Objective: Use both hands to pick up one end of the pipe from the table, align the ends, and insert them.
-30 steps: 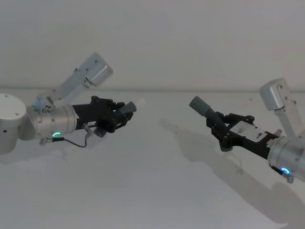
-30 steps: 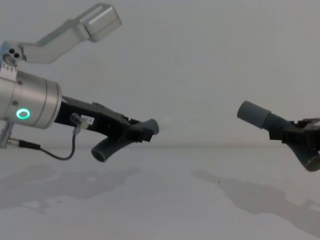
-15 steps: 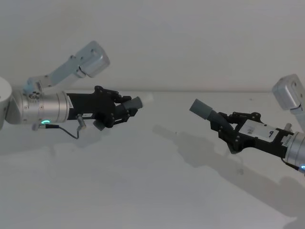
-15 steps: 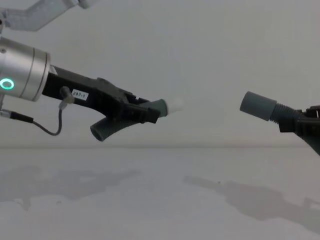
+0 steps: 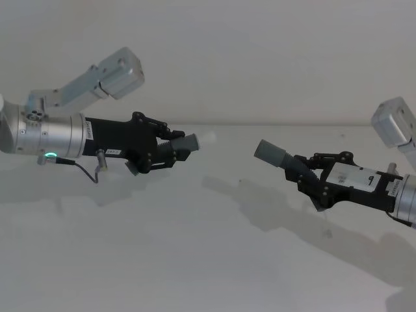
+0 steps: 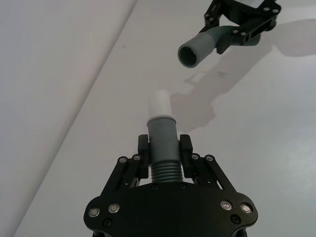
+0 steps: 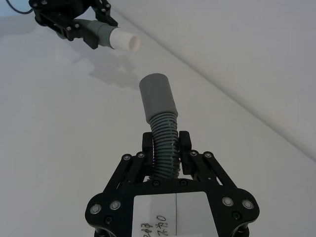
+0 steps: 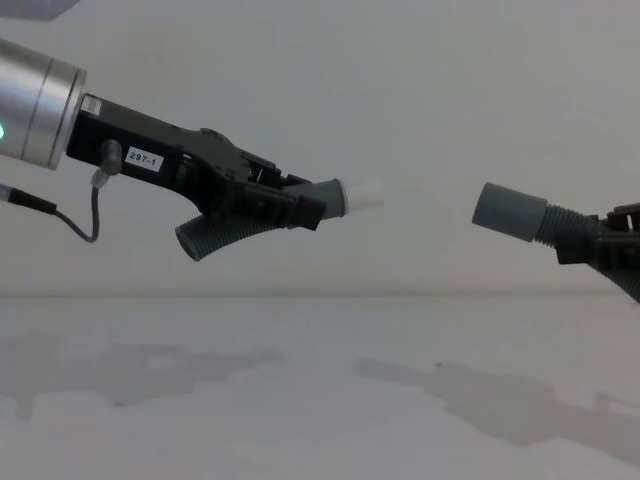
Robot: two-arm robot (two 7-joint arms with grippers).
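Left claw (image 8: 300, 210) clamping spigot piece (image 8: 345, 197), right claw (image 5: 311, 185) clamping socket piece (image 5: 273, 155) at three o'clock; hoses looking light, flexy; gripping near cuffs is steadying them.

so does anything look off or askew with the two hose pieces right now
Nothing looks damaged. The left gripper holds the whitish spigot and the right gripper the grey socket, both above the table. The ends face each other but remain apart.

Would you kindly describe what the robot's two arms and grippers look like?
Both grippers are black, two-fingered linkage frames with silver screws. The left gripper sits on a silver cylindrical wrist with a green ring light, a thin grey cable and a white "297-1" label. The right gripper carries a larger white label with dark markings, also on a silver wrist.
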